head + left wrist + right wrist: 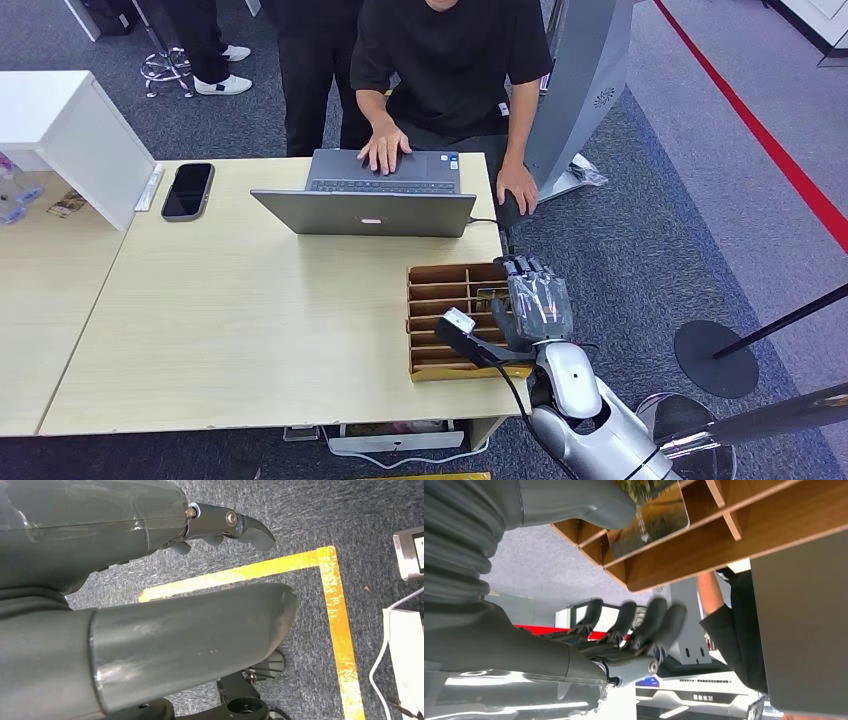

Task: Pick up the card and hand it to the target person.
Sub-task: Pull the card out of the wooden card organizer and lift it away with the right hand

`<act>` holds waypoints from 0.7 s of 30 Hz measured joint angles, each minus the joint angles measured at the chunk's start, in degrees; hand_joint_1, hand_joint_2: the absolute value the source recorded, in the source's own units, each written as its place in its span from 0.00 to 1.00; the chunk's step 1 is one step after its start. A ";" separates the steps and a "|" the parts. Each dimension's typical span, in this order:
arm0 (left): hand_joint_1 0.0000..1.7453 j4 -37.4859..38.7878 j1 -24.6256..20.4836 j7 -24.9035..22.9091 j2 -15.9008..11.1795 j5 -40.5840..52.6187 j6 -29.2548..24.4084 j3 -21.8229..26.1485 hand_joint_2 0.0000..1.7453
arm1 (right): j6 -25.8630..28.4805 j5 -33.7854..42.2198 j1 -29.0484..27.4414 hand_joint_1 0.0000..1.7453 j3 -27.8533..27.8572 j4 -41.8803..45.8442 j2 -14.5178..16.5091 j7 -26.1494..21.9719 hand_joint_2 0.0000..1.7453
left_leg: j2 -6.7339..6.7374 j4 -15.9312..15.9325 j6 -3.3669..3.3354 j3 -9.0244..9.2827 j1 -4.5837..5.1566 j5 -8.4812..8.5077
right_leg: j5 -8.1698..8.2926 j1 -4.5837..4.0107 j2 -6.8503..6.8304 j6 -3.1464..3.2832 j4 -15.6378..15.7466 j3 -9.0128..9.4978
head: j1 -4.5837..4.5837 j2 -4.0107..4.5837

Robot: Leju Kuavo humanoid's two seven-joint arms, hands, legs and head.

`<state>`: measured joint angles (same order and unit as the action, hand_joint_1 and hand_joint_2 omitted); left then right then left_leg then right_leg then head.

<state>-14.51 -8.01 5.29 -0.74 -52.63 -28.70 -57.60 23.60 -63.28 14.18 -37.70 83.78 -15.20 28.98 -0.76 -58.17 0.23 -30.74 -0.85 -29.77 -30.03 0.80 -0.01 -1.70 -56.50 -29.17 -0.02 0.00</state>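
The card [651,517], with a yellowish printed picture, stands in a slot of the brown slotted box [734,545]. That box [440,300] sits at the table's front right corner. My right hand [535,305] hovers over the box's right end, its fingers [644,622] stretched out and apart, away from the card. The thumb [574,502] lies right beside the card's edge; I cannot tell if it touches. The target person [450,60] in black sits behind the table, one hand on the laptop [365,210]. My left hand [150,605] hangs over the floor, holding nothing.
The wooden table [250,320] also carries a black phone [187,190] at the back left, next to a white box [70,130]. Another person's legs [205,40] stand behind. A grey pillar [585,90] and a black stand base [715,358] are to the right.
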 joint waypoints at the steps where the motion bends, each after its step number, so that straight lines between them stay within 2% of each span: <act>1: 0.00 0.00 0.00 -0.02 0.01 0.01 0.00 -0.01 0.00 | -0.01 0.00 0.02 0.36 -0.08 -0.24 -0.01 0.08 1.00 | 0.00 0.00 0.00 0.00 0.00 0.00 | 0.00 0.00 0.00 0.00 0.00 0.00 | 0.00 0.00; 5: 0.00 0.00 0.00 -0.10 0.09 0.06 0.01 -0.01 0.00 | -0.04 0.00 0.14 0.33 -0.45 -1.09 -0.01 0.34 1.00 | 0.00 0.00 0.00 0.00 0.00 0.00 | 0.00 0.00 0.00 0.00 0.00 0.00 | -0.02 0.00; 11: 0.00 0.00 0.00 -0.15 0.10 0.10 0.00 -0.03 0.00 | -0.13 0.00 0.37 0.39 -0.86 -1.79 -0.01 0.43 1.00 | 0.00 0.00 0.00 0.01 0.00 0.00 | 0.00 0.00 0.00 0.00 0.00 0.00 | -0.01 0.00; 17: 0.00 0.00 0.01 -0.15 0.11 0.10 0.00 -0.03 0.00 | 0.08 -0.32 0.55 0.31 -1.19 -2.13 -0.01 0.71 1.00 | 0.00 0.00 0.00 0.01 0.00 0.00 | 0.00 0.00 0.00 0.00 0.00 0.01 | -0.01 0.00; 21: 0.00 0.00 0.01 -0.13 0.13 0.10 0.00 -0.03 0.00 | 0.42 -0.98 0.58 0.34 -1.40 -2.12 -0.01 0.93 1.00 | 0.01 -0.01 0.00 0.02 0.00 0.00 | 0.00 0.00 0.00 0.00 0.00 0.01 | -0.02 0.00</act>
<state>-14.51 -8.00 5.16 -0.61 -52.52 -28.70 -57.64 24.02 -64.26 14.76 -39.11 81.66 -15.21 29.91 -0.75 -58.17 0.23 -30.72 -0.85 -29.77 -30.03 0.80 -0.01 -1.70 -56.50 -29.16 -0.04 0.00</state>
